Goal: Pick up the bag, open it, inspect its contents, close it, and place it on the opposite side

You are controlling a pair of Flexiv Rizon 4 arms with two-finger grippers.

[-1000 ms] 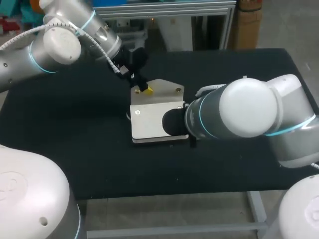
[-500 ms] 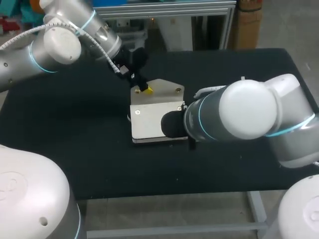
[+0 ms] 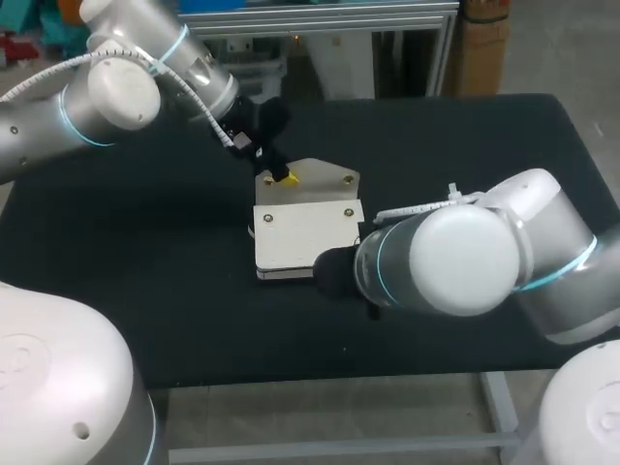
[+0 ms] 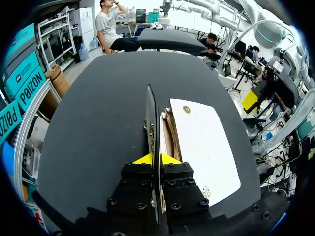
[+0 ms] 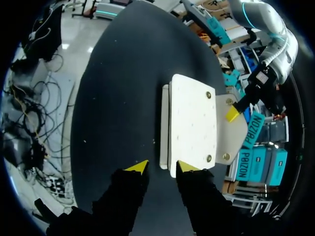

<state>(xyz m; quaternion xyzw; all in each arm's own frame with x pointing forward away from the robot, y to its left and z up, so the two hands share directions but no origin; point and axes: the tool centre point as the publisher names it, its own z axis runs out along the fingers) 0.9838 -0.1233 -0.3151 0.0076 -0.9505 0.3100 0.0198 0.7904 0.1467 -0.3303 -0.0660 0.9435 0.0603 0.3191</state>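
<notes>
A cream flat bag [image 3: 305,232] lies mid-table, its rear flap [image 3: 325,179] raised a little. My left gripper [image 3: 287,178] is shut on that flap's edge; in the left wrist view the flap [image 4: 150,123] stands edge-on between the yellow tips of the left gripper [image 4: 156,158], beside the bag's pale face [image 4: 204,142]. My right gripper [image 5: 162,167] stands open at the bag's [image 5: 192,123] near edge, which lies just ahead of its tips without being clamped. In the head view my right arm [image 3: 441,257] hides its own fingers.
The black table [image 3: 145,252] stretches wide on both sides of the bag. Its near edge [image 3: 320,380] runs just behind my right arm. Seen from the right wrist, my left gripper's yellow fingertip [image 5: 231,114] rests on the flap.
My right gripper has opened, let go of the bag's near edge and moved a little lower. The left gripper keeps its hold on the flap.
</notes>
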